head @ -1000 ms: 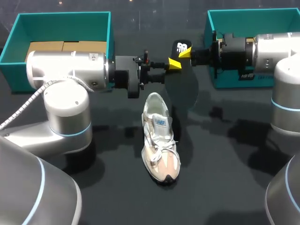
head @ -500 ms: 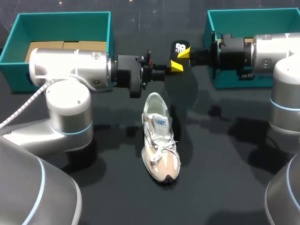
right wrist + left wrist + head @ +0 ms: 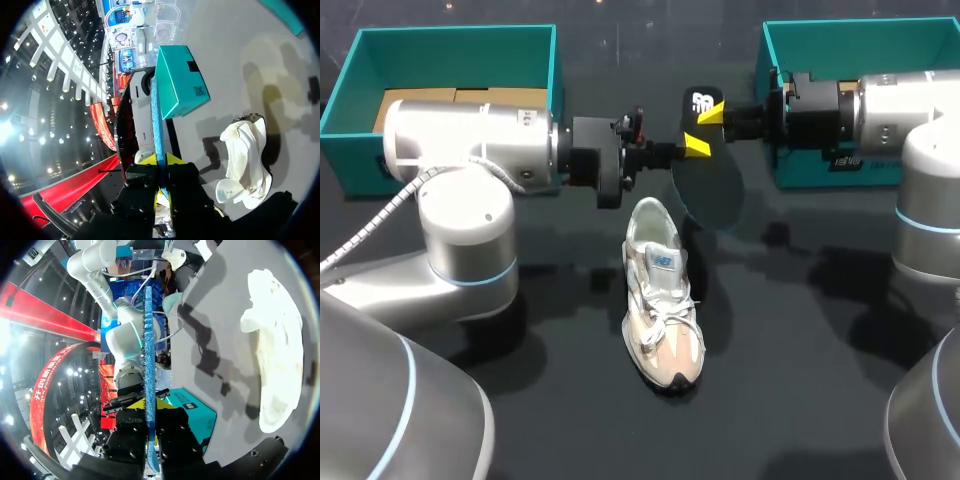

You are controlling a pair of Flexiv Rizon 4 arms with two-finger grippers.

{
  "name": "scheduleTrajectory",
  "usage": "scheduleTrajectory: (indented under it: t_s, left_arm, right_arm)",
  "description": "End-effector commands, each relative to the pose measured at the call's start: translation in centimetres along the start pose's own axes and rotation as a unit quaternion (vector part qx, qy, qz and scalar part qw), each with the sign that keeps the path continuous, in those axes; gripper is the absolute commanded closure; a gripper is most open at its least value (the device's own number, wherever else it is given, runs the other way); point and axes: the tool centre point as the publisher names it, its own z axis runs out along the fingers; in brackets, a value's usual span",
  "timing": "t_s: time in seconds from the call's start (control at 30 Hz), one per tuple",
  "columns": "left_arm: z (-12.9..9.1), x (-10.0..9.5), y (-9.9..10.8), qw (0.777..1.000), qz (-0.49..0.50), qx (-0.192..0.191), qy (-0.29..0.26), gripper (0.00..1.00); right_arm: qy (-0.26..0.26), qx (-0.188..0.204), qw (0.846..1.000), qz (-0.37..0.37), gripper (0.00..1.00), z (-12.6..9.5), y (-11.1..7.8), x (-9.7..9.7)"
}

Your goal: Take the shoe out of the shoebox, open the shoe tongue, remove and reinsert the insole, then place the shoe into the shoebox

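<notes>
Two grippers, one insole between them. Item: insole [image 3: 708, 185], dark, held in the air above the table [image 3: 820, 350] just beyond the heel of the shoe [image 3: 662, 300], broad end hanging down, printed heel end uppermost. Item: left gripper [image 3: 692, 147], fingers closed on the insole's middle; in the left wrist view the insole [image 3: 148, 355] runs edge-on between them. Item: right gripper [image 3: 714, 112], fingers likewise clamped on the insole nearer its heel end, seen edge-on in the right wrist view [image 3: 157, 125]. Item: shoe, pale, laced, lying free on the table between the arms, toe toward the robot, collar open toward the insole; out of both boxes. Item: left teal box [image 3: 455, 32], cardboard inside, and right teal box [image 3: 840, 28], at the far corners, well apart from the shoe. Step in hand, by judgement: a handover or regrip of the removed insole before it goes back in. Handling notes: let only one gripper release, and only once the other's hold is sure; keep the toe end lowest and aimed at the collar. The insole looks thin and likely to buckle, so feed it in shallow and toe-first. Nothing restrains the shoe, so the freed gripper had best steady it or hold the tongue back.
</notes>
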Motion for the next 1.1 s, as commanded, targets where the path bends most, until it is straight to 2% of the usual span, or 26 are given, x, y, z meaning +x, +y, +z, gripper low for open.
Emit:
scheduleTrajectory:
  t_s: [0.03, 0.23, 0.53, 0.9, 1.1]
  left_arm:
    - [0.0, 0.0, 0.0, 1.0, 0.002, -0.001, 0.0, 1.0]
    - [-1.6, 0.1, -0.1, 1.0, 0.004, -0.012, 0.005, 1.0]
    - [-4.6, 0.2, -0.5, 0.999, -0.026, -0.029, 0.011, 1.0]
    - [-7.1, 0.5, -2.2, 0.998, -0.058, -0.03, 0.018, 1.0]
    - [-7.9, 0.5, -3.0, 0.991, -0.127, -0.012, 0.023, 1.0]
  right_arm:
    - [0.004, -0.001, 1.0, -0.004, 0.0, -0.1, 0.0, 0.0]
    - [0.022, 0.005, 0.999, -0.031, 0.0, -1.2, -0.7, 0.1]
    - [0.037, 0.062, 0.995, -0.073, 0.0, -2.3, -2.0, -0.4]
    - [0.059, 0.072, 0.991, -0.098, 0.0, -4.0, -3.0, -0.8]
    - [0.058, 0.07, 0.991, -0.097, 0.0, -4.1, -3.1, -0.8]
